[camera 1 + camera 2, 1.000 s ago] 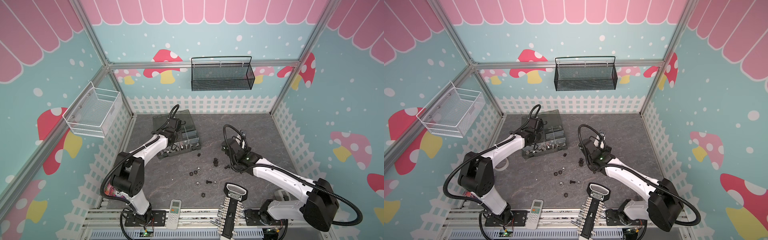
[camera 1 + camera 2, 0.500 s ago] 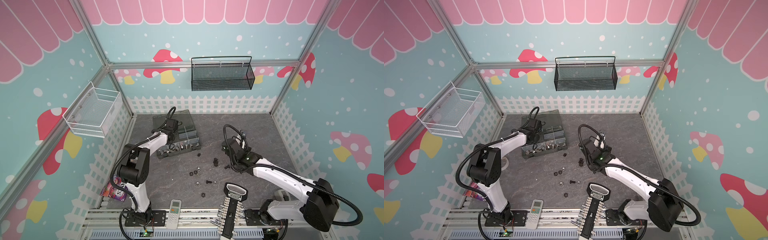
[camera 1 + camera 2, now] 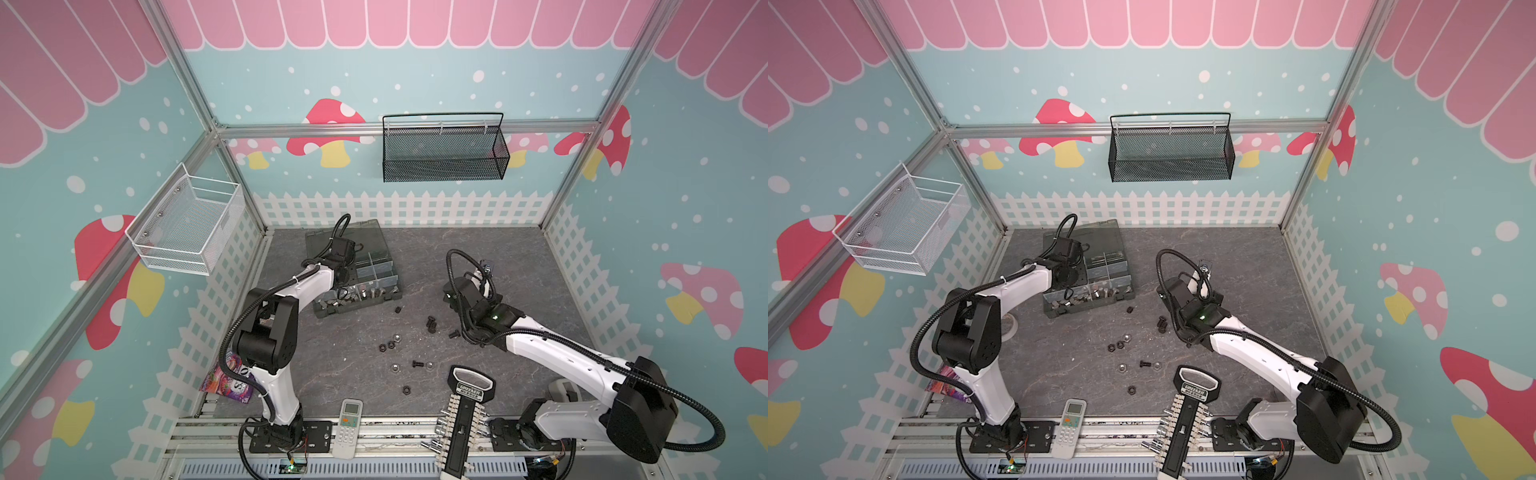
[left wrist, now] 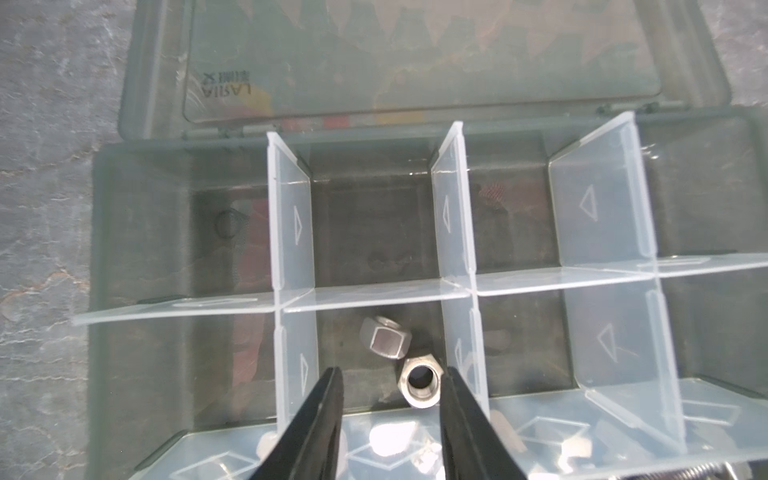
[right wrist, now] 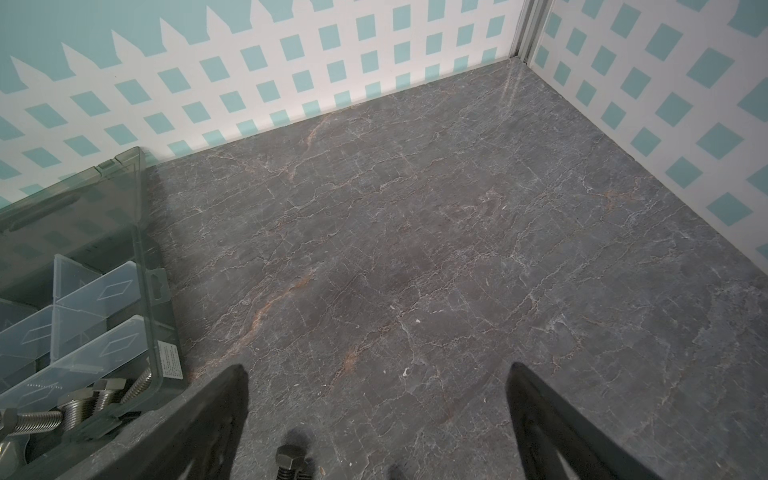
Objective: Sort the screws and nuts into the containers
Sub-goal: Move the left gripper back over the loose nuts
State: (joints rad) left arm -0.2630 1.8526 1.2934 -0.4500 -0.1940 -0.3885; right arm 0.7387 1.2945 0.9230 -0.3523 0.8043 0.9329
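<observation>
In the left wrist view my left gripper (image 4: 392,372) hangs open over a compartment of the dark-grey organizer box (image 4: 124,232). A silver nut (image 4: 420,384) sits right by one finger (image 4: 459,399), with a gap to the other. A second silver nut (image 4: 384,341) lies in the same compartment. Silver screws (image 5: 79,409) fill a front compartment. In both top views loose nuts (image 3: 386,345) (image 3: 1116,345) and black screws (image 3: 431,324) (image 3: 1161,323) lie scattered on the floor. My right gripper (image 5: 377,368) stands wide open well above the floor, a black screw (image 5: 291,459) below it.
The box's smoky lid (image 3: 365,237) lies folded back toward the rear wall. A white remote (image 3: 349,422) and a black socket rack (image 3: 465,419) lie at the front edge, a colourful packet (image 3: 228,376) at the left. A black mesh basket (image 3: 444,151) and a white wire basket (image 3: 191,220) hang on the walls.
The left arm's elbow has swung while its gripper stayed over the box, and its jaws have parted, letting go of the silver nut. The right arm has not moved.
</observation>
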